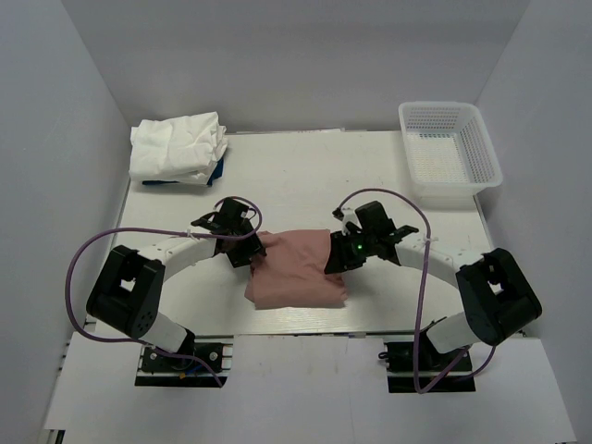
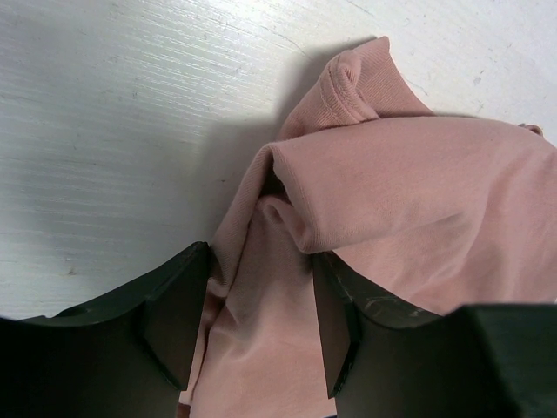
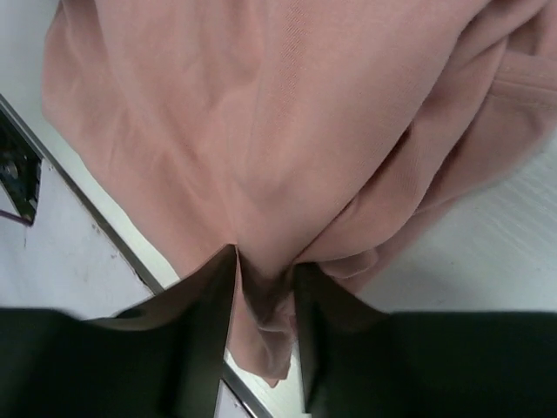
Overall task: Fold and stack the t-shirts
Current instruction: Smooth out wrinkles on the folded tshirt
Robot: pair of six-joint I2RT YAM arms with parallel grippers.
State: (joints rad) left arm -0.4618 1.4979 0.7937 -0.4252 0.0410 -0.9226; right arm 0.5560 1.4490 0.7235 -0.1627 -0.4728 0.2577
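White tabletop (image 1: 305, 176) bears a dusty-pink t-shirt (image 1: 296, 268), loosely folded, edges bunched.

t-shirt (image 1: 296, 270) at table (image 1: 305, 176) centre, shirt pile (image 1: 178, 148) back-left, basket (image 1: 449, 153) back-right

This is a robotics lab test cell. Plain white panels (image 1: 277, 65) close in a white surface (image 1: 305, 176) at the back and along both sides, forming a plain, evenly lit booth. Two small robot arms, the left arm (image 1: 176, 252) and the right arm (image 1: 435, 264), stand on black base plates (image 1: 185, 356) fixed at the lower edge of the frame. Purple cables (image 1: 70, 277) loop loosely from the arms. The goods look like staged props: a white mesh basket (image 1: 449, 148) at upper right, a heap of white t-shirts (image 1: 176, 148) at upper left, and a pink t-shirt (image 1: 296, 273) at centre.
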